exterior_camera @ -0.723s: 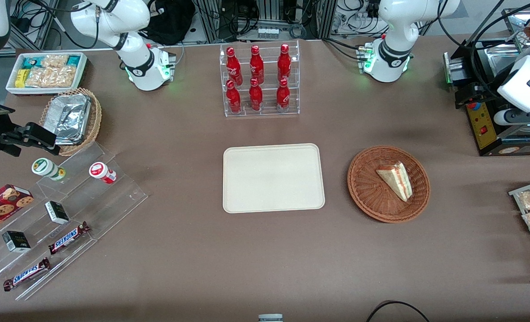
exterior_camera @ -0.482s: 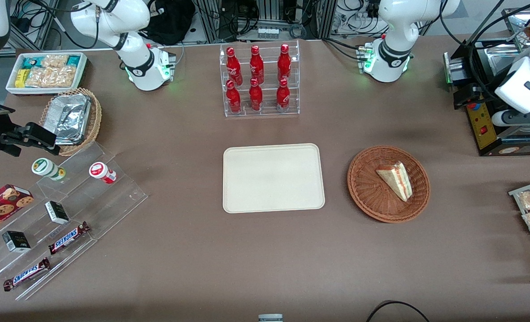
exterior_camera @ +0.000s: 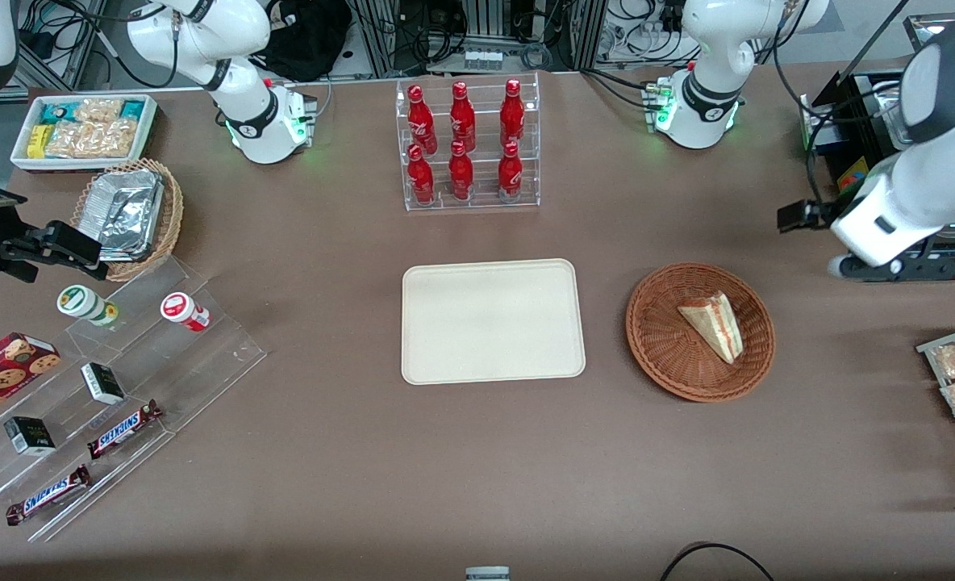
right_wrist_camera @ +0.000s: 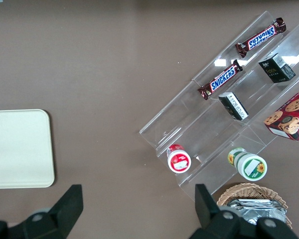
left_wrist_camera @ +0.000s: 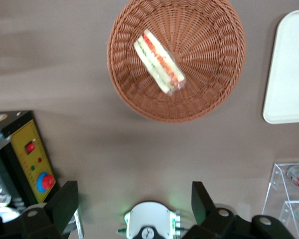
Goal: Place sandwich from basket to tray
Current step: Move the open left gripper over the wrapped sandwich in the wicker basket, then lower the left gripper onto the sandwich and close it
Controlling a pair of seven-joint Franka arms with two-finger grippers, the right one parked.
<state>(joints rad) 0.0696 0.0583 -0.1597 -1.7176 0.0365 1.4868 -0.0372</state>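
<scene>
I saw nothing moved yet: the triangular white-bread sandwich point(exterior_camera: 713, 325) lay in the round reddish-brown wicker basket point(exterior_camera: 655, 339), the cream rectangular tray point(exterior_camera: 493, 320) bare. My hand point(left_wrist_camera: 134, 209) hung wide open, empty, above the brown desk point(exterior_camera: 445, 452) near the basket.

the working arm point(exterior_camera: 913, 161) is built of glossy white rounded shells with dark grey bands at the joints. its round white base point(exterior_camera: 699, 113) carries a black ring and a green light, and black cables run off it. a black block juts from the wrist. the pincer point(left_wrist_camera: 134, 206) over the table point(exterior_camera: 477, 468) has two black wedge-shaped fingers point(left_wrist_camera: 65, 201) set wide apart, on a black body with round silver screws.
</scene>
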